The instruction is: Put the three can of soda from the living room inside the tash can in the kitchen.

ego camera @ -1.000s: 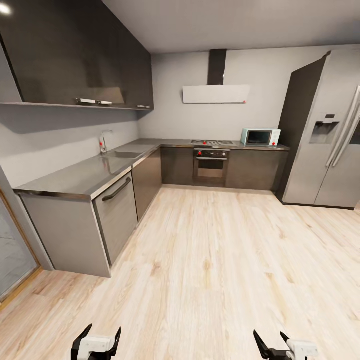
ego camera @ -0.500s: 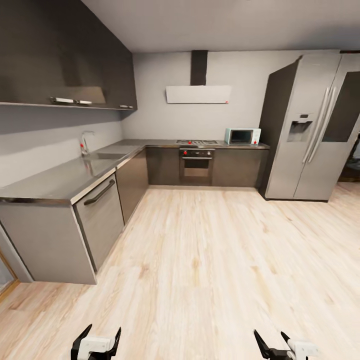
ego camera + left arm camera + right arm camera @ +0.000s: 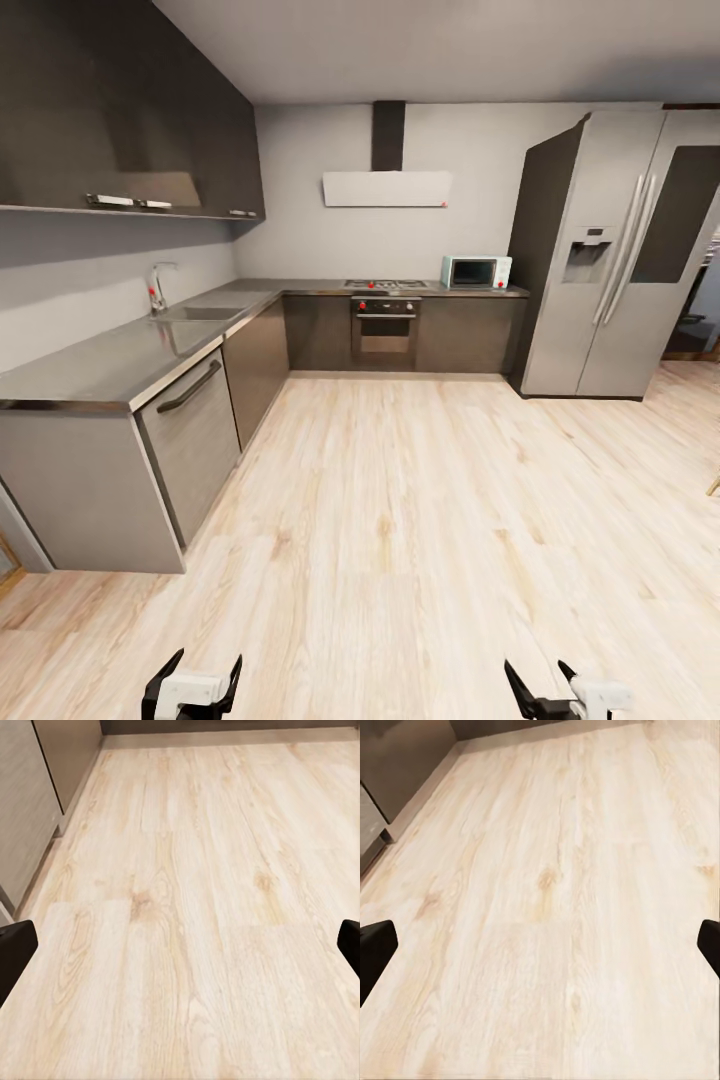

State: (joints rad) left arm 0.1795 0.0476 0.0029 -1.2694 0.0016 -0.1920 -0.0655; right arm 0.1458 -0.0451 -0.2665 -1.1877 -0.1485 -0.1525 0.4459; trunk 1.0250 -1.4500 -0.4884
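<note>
Left gripper [image 3: 193,672]: at the near edge of the head view, low over the floor, its two dark fingers spread wide with nothing between them.
Right gripper [image 3: 540,682]: near the same edge on the other side, fingers likewise spread wide and holding nothing.
Floor [image 3: 420,520]: light wood planks running from the robot to the cabinets; both wrist views look down on bare planks.
Kitchen [image 3: 385,330]: the room ahead, with grey cabinets in an L along the left and far walls.
Countertop [image 3: 120,355]: steel, along the left side, above a handled cabinet door.
Sink [image 3: 198,313]: set in the countertop farther back, a chrome faucet [image 3: 156,285] just behind it.
Oven [image 3: 384,330]: built in at the far wall, burners above it.
Microwave [image 3: 476,271]: pale, on the far counter, right of the burners.
Refrigerator [image 3: 610,290]: tall, silver, double-door, at the far right.
Upper cupboards [image 3: 120,120]: dark, on the left wall.
Range hood [image 3: 386,187]: white, on the far wall above the burners.
</note>
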